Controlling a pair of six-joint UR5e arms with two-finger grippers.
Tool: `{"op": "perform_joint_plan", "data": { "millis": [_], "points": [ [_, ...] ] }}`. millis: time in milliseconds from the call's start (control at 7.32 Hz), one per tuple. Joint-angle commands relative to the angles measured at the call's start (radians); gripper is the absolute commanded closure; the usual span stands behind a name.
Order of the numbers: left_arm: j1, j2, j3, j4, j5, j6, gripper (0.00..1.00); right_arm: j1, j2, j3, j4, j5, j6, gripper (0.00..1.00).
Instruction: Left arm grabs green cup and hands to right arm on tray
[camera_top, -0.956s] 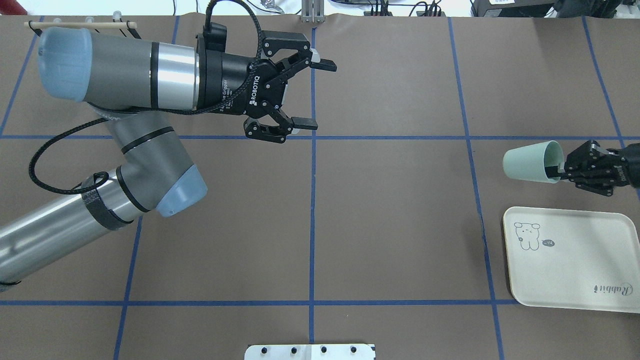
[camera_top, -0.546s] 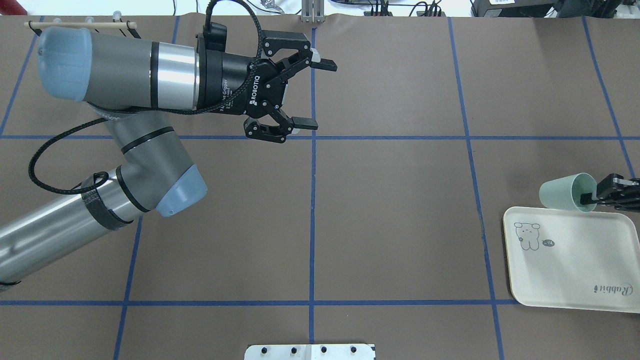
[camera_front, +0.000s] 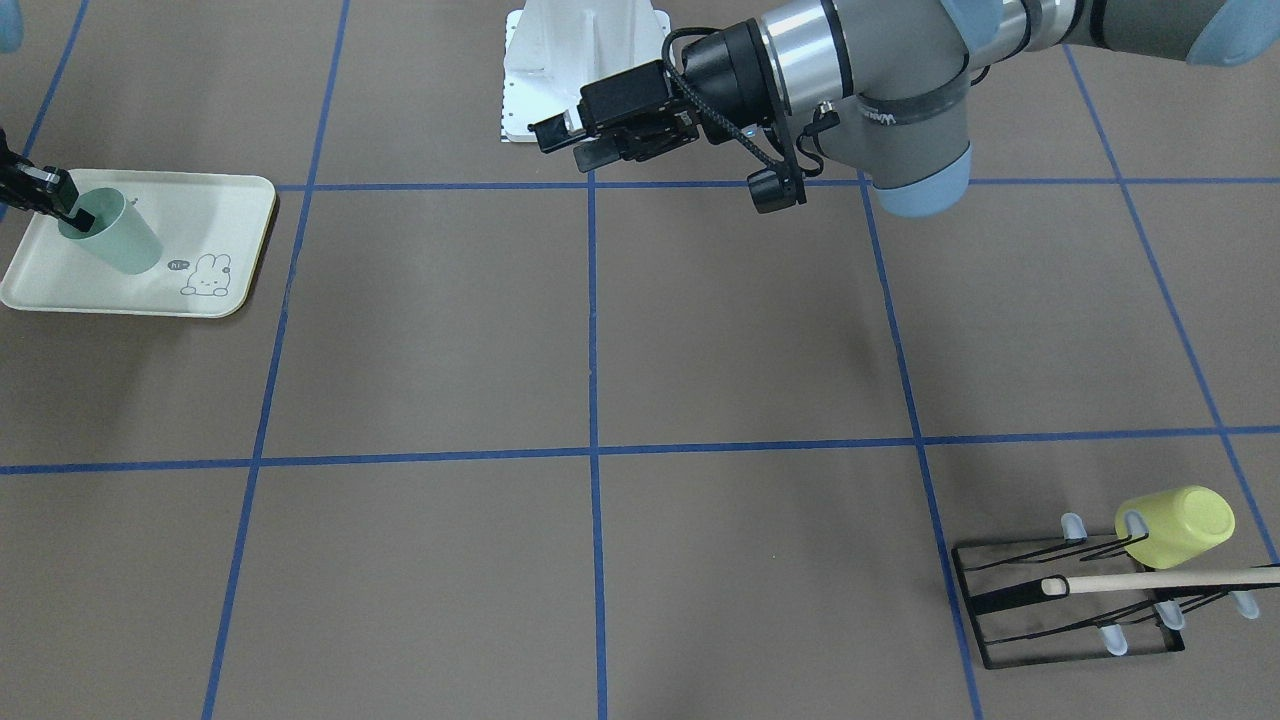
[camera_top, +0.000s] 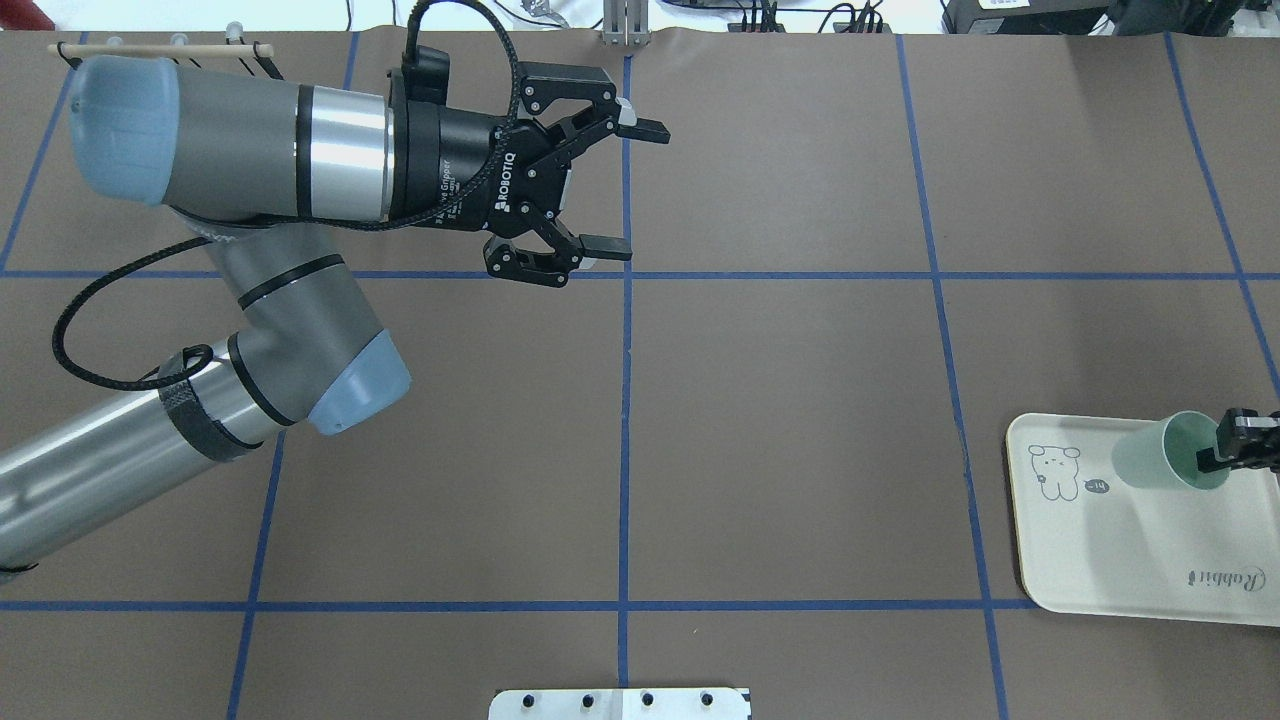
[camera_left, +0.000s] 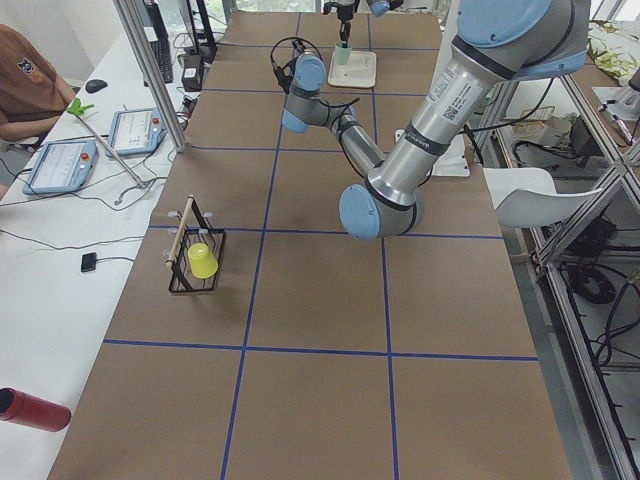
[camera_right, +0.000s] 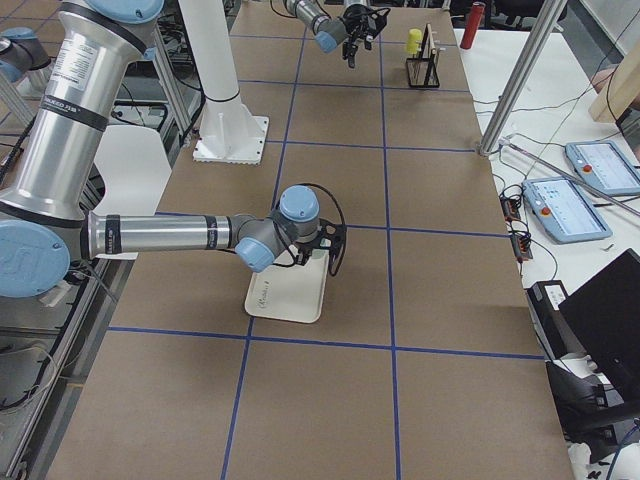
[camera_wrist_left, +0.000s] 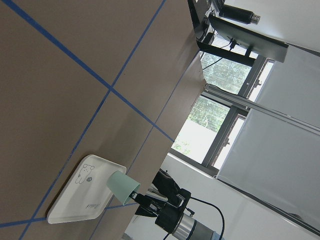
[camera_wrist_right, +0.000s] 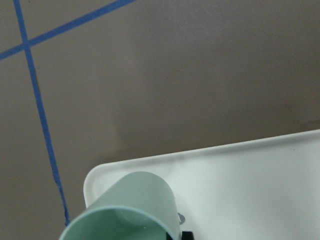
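The pale mint-green cup (camera_top: 1160, 457) is held nearly upright over the cream rabbit tray (camera_top: 1130, 560), near the tray's far edge. My right gripper (camera_top: 1217, 455) is shut on the cup's rim, one finger inside the mouth. I cannot tell whether the cup touches the tray. The front view shows the cup (camera_front: 118, 238), right gripper (camera_front: 68, 203) and tray (camera_front: 225, 205). The right wrist view shows the cup (camera_wrist_right: 132, 207) over the tray's corner (camera_wrist_right: 250, 175). My left gripper (camera_top: 630, 188) is open and empty, high over the table's far middle; it also shows in the front view (camera_front: 565, 146).
A black wire rack (camera_front: 1050, 600) with a wooden dowel and a yellow-lime cup (camera_front: 1178, 523) stands at the far left corner of the table. The robot's white base plate (camera_top: 620, 703) is at the near edge. Blue tape lines cross the brown table.
My right gripper has carried the green cup from beyond the tray's far edge back toward the robot, to over the tray. The left arm has barely moved and stays open.
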Motion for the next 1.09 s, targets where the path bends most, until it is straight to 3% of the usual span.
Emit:
{"op": "perform_joint_plan", "data": {
  "millis": [0,273,410,546,683,820,956],
  "points": [
    [0.0,0.001,0.0,0.0,0.0,0.0,0.0,-0.049,-0.035,0.002,-0.034,-0.003,-0.068,1.0],
    [0.0,0.001,0.0,0.0,0.0,0.0,0.0,-0.08,-0.049,0.001,-0.034,-0.083,-0.07,1.0],
    [0.0,0.002,0.0,0.0,0.0,0.0,0.0,-0.078,-0.047,0.001,-0.034,-0.08,-0.07,1.0],
    [0.002,0.001,0.0,0.0,0.0,0.0,0.0,-0.08,-0.05,-0.001,-0.034,-0.08,-0.071,0.83],
    [0.002,0.001,-0.002,0.0,0.0,0.0,0.0,-0.078,-0.052,0.001,-0.034,-0.079,-0.071,0.34],
    [0.0,-0.001,-0.002,0.0,0.0,0.0,0.0,-0.078,-0.052,0.005,-0.032,-0.07,-0.071,0.01],
    [-0.002,-0.001,-0.002,0.0,0.002,0.002,0.0,-0.066,-0.053,0.01,-0.023,-0.063,-0.071,0.0]
  ]
}}
